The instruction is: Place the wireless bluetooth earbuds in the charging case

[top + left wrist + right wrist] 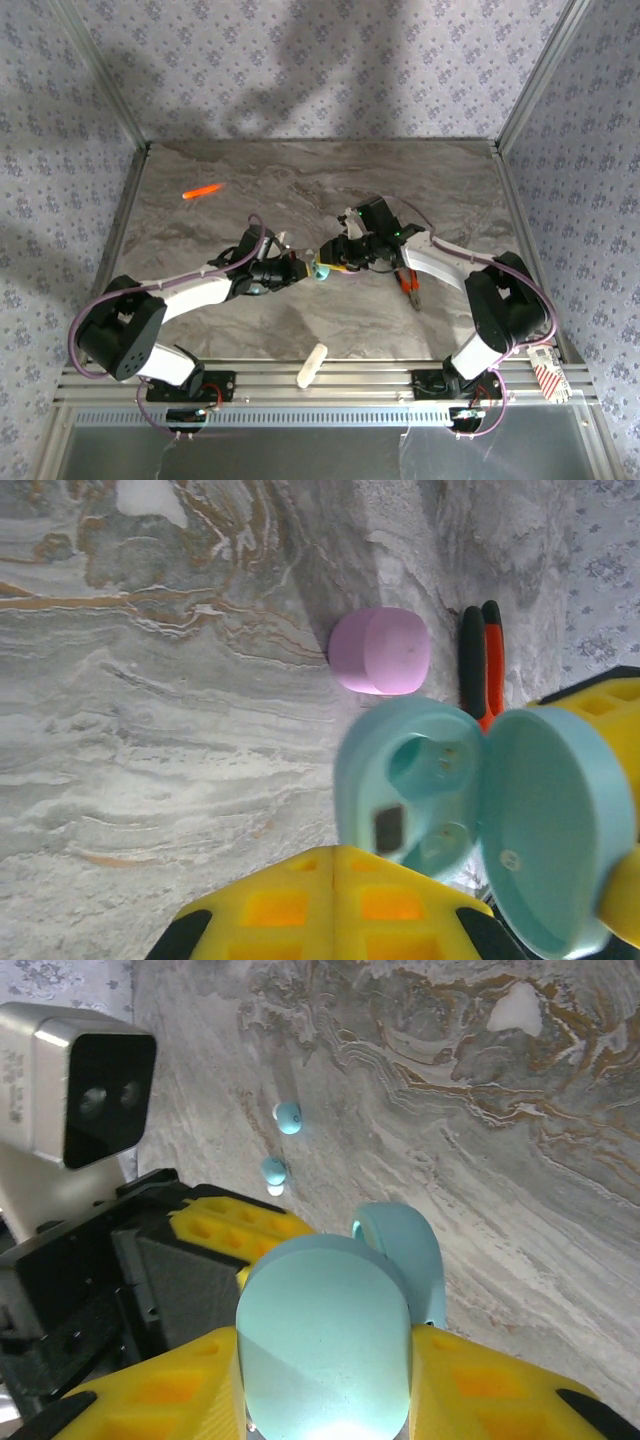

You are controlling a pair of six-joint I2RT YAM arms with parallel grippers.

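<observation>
My right gripper (322, 1345) is shut on the teal charging case (320, 1310), held well above the table (322, 268) with its lid swung open. In the left wrist view the charging case (420, 780) shows two sockets, both with nothing in them, and the lid (555, 825) hangs to the right. Two light teal earbuds (288, 1116) (273, 1170) lie on the marble beyond the case. My left gripper (335, 852) is shut with nothing between its fingers, its tip just beside the case (300, 264).
A closed pink oval case (380, 650) lies on the table past the teal one, beside red-and-black pliers (480, 660) (408, 285). An orange stick (203, 190) lies at the far left. A white cylinder (312, 364) rests on the near edge.
</observation>
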